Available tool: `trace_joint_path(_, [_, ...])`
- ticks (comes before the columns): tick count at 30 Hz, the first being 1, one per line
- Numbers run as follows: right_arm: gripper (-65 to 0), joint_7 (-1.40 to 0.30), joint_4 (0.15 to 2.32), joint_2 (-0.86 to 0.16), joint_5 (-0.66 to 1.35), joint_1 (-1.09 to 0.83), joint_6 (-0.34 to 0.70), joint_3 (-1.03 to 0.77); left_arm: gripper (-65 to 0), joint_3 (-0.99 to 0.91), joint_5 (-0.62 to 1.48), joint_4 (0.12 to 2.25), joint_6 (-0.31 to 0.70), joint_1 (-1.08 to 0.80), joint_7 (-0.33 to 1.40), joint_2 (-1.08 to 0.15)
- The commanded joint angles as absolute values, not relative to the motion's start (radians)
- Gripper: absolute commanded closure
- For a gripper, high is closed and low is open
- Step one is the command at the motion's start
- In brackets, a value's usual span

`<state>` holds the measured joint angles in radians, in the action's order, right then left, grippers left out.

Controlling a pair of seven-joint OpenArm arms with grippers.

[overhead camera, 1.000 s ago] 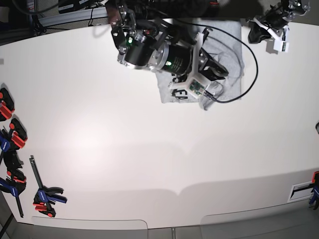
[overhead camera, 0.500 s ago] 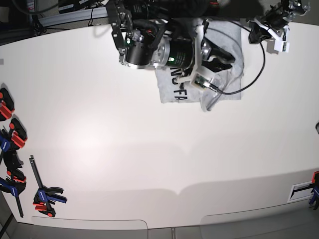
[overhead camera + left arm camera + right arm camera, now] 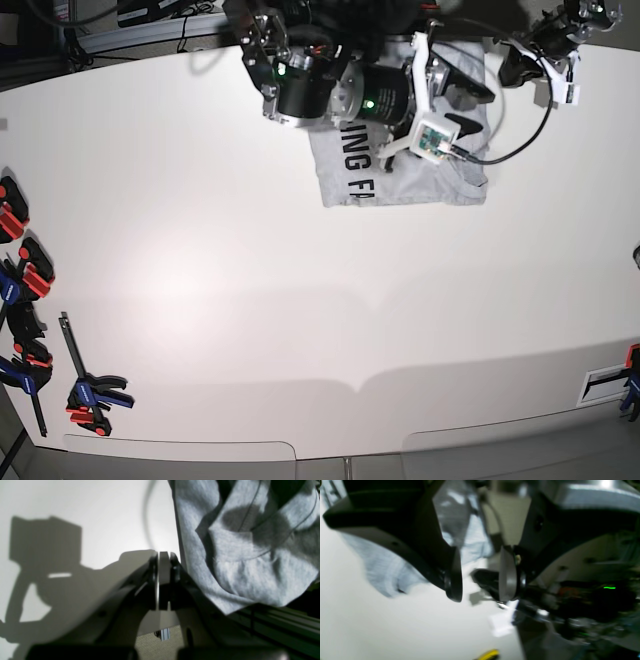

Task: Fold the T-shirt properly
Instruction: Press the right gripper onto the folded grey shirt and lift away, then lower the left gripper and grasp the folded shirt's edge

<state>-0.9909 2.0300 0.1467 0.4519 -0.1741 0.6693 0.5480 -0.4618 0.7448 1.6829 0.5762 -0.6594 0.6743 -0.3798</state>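
White table point(image 3: 200, 300), T-shirt point(image 3: 400, 185) lay folded at 1 o'clock. My right gripper point(image 3: 480, 580) had just let go, jaws wide, empty; left gripper point(image 3: 163, 580) pinched closed. Fold likely done.

Free room and obstacles. The counter point(image 3: 300, 300) lies bare across its middle and near side, giving a hand broad passage there. At the far edge the T-shirt point(image 3: 420, 180) is overhung by the right arm, whose right hand point(image 3: 480, 580) stands parted above the cloth; a black cable point(image 3: 520, 130) loops beside it. The left hand point(image 3: 163, 580), pressed together, sits at the far right corner. Clamps point(image 3: 30, 330) crowd the left edge; another point(image 3: 630, 375) marks the right.
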Motion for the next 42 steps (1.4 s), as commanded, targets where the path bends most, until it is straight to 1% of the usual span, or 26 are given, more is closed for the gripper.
trace_joint_path(1, [-23.5, -0.938, 2.048, 0.157, 0.434, -0.166, 0.664, 0.547, 0.0, -0.470, 0.760, 1.697, 0.580, -0.665, 0.654, -0.394])
trace_joint_path(4, [-23.5, -0.898, 2.048, 0.157, 0.323, -0.165, 0.619, 0.535, 0.0, -0.470, 0.760, 1.697, 0.580, -0.665, 0.654, -0.394])
trace_joint_path(6, [-21.9, -0.897, 2.048, 0.157, 0.274, -0.160, 0.598, 0.527, 0.0, -0.470, 0.760, 1.697, 0.580, -0.665, 0.650, -0.394])
trace_joint_path(7, [-19.4, -0.897, 2.048, 0.157, 0.250, -0.158, 0.590, 0.522, 0.0, -0.471, 0.760, 1.697, 0.580, -0.664, 0.649, -0.394])
trace_joint_path(8, [-15.2, -0.897, 2.048, 0.157, 0.224, -0.155, 0.583, 0.516, 0.0, -0.471, 0.759, 1.697, 0.580, -0.664, 0.642, -0.394])
trace_joint_path(10, [-2.6, -0.898, 2.048, 0.157, 0.170, -0.146, 0.568, 0.500, 0.0, -0.487, 0.752, 1.698, 0.580, -0.660, 0.624, -0.394])
trace_joint_path(11, [0.0, -0.897, 2.048, 0.157, 0.150, -0.139, 0.566, 0.487, 0.0, -0.503, 0.750, 1.699, 0.580, -0.659, 0.616, -0.394])
trace_joint_path(17, [0.0, -0.897, 2.048, 0.157, 0.131, -0.082, 0.567, 0.345, 0.0, -0.645, 0.755, 1.757, 0.580, -0.660, 0.620, -0.394])
trace_joint_path(19, [0.0, -0.898, 2.048, 0.157, 0.134, -0.064, 0.566, 0.289, 0.0, -0.677, 0.794, 1.781, 0.582, -0.662, 0.645, -0.394])
trace_joint_path(20, [0.0, -0.897, 2.046, 0.157, 0.134, -0.057, 0.566, 0.260, 0.0, -0.686, 0.826, 1.794, 0.605, -0.662, 0.667, -0.394])
trace_joint_path(22, [0.0, -0.897, 2.027, 0.157, 0.148, -0.043, 0.567, 0.207, 0.0, -0.687, 0.901, 1.817, 0.689, -0.662, 0.716, -0.393])
trace_joint_path(26, [0.0, -0.902, 1.921, 0.157, 0.211, -0.005, 0.568, 0.128, 0.0, -0.684, 1.077, 1.853, 0.698, -0.662, 0.821, -0.393])
trace_joint_path(31, [0.0, -0.909, 1.708, 0.157, 0.213, 0.063, 0.570, 0.105, 0.0, -0.683, 1.135, 1.876, 0.698, -0.662, 0.894, -0.393])
trace_joint_path(36, [0.0, -0.910, 1.544, 0.157, 0.213, 0.130, 0.587, 0.108, 0.0, -0.619, 1.135, 1.876, 0.698, -0.662, 0.951, -0.394])
trace_joint_path(42, [0.0, -0.952, 1.494, 0.157, 0.188, 0.166, 0.587, 0.108, 0.0, -0.421, 1.113, 1.876, 0.698, -0.661, 0.972, -0.394])
